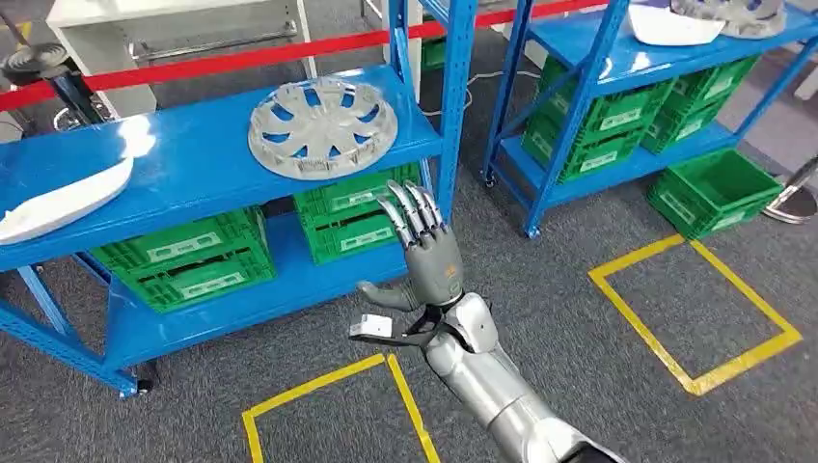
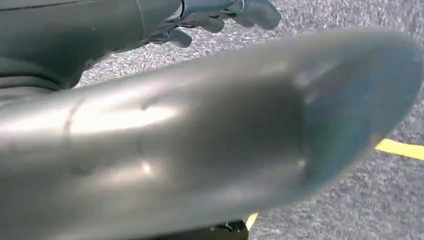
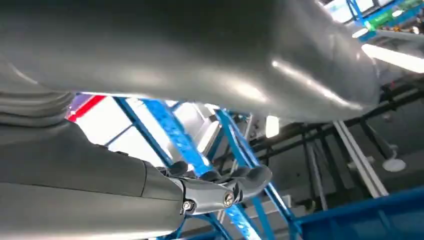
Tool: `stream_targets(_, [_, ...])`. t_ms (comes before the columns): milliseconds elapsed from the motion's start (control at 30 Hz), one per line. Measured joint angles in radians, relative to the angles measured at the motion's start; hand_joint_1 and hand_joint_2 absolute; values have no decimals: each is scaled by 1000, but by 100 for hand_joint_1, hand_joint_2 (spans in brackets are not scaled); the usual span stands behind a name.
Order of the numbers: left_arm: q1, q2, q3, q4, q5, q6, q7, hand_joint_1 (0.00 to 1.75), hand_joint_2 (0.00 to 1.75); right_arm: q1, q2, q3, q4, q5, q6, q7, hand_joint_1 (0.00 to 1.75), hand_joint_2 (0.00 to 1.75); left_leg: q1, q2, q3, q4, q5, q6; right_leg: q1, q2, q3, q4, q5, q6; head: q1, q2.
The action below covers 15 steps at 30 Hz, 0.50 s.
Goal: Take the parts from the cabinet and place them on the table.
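**Reaching for the wheel cover**

From the head view, we see our right hand (image 1: pixel 424 253) raised, fingers spread and holding nothing, just below the front edge of the blue shelf (image 1: pixel 193 164). The grey wheel cover (image 1: pixel 323 125) lies flat on that shelf, up and left of the hand. Green crates (image 1: pixel 183 256) sit beneath; we cannot see their contents.

At the left wrist, the left hand (image 2: pixel 220 15) hangs over carpet; we cannot tell its grip.

At the right wrist, fingers (image 3: pixel 225 187) stretch toward blue uprights.

- Grey carpet floor (image 1: pixel 579 338), yellow tape squares (image 1: pixel 695 313) marked on it.
- Two blue racks (image 1: pixel 193 164), green crates (image 1: pixel 183 256) on lower shelves.
- Red barrier tape (image 1: pixel 241 60) behind racks.
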Motion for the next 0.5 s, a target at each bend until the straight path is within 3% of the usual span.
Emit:
stream_targets(33, [-2, -1, 0, 0, 0, 0, 1, 0, 0, -2, 0, 0, -3, 0, 4, -1, 0, 0, 0, 0, 4, -1, -4, 6, 0, 0, -34, 56, -16, 1, 2, 0])
stream_targets(100, [-4, -3, 0, 0, 0, 0, 3, 0, 0, 4, 0, 0, -3, 0, 11, -5, 0, 0, -2, 0, 11, 0, -14, 13, 3, 0, -133, 202, -75, 6, 3, 0])
stream_targets(133, [-3, -5, 0, 0, 0, 0, 3, 0, 0, 8, 0, 0, -3, 0, 13, -5, 0, 0, -4, 0, 15, 1, -20, 15, 3, 0, -173, 249, -94, 7, 3, 0])
stream_targets(167, [-1, -5, 0, 0, 0, 0, 3, 0, 0, 11, 0, 0, -3, 0, 14, -3, 0, 0, -5, -1, 22, 3, -27, 14, 3, 0, -194, 255, -81, 5, 3, 0])
stream_targets(200, [0, -5, 0, 0, 0, 0, 2, 0, 0, 11, 0, 0, -3, 0, 15, -3, 0, 0, -5, -2, 30, 4, -34, 13, 3, 0, -191, 216, -42, 2, 4, 0])
stream_targets(267, [0, -6, 1, 0, -1, 0, -2, 0, 0, 11, 0, 0, -5, -1, 15, -6, 0, 0, -5, -3, 50, 7, -49, 7, 4, -1, -138, 58, 75, -5, 5, 0])
stream_targets(300, [0, -7, 1, 0, -1, 0, -4, 0, 0, 10, 0, 0, -6, 0, 17, -6, 0, 0, -5, -2, 49, 8, -58, 2, 5, -2, -113, -21, 114, -10, 5, 0])
stream_targets(333, [-3, -7, 1, 1, -1, 0, -6, 0, 0, 11, 0, 0, -6, 0, 23, -9, 0, 0, -8, -2, 61, 10, -62, -4, 12, -3, -119, -20, 77, -11, 0, 0])
stream_targets(367, [-4, -7, 1, 0, -1, 0, -6, 0, 0, 11, 1, 1, -7, 0, 26, -9, 0, 0, -6, -3, 54, 9, -64, -10, 15, -3, -119, -16, 49, -18, 1, 0])
stream_targets(433, [-1, -8, 2, 1, -1, 0, -6, 0, 0, 15, 2, 2, -12, 0, 30, -9, 0, 0, -6, -2, 66, 22, -64, -25, 12, 0, -108, -27, 88, -32, 1, 0])
stream_targets(500, [-1, -6, 3, 1, -2, 0, -7, 0, 0, 13, 3, 3, -13, 0, 34, -11, 0, 0, -5, 0, 62, 38, -72, -35, 7, -1, -83, -30, 82, -44, 1, 0])
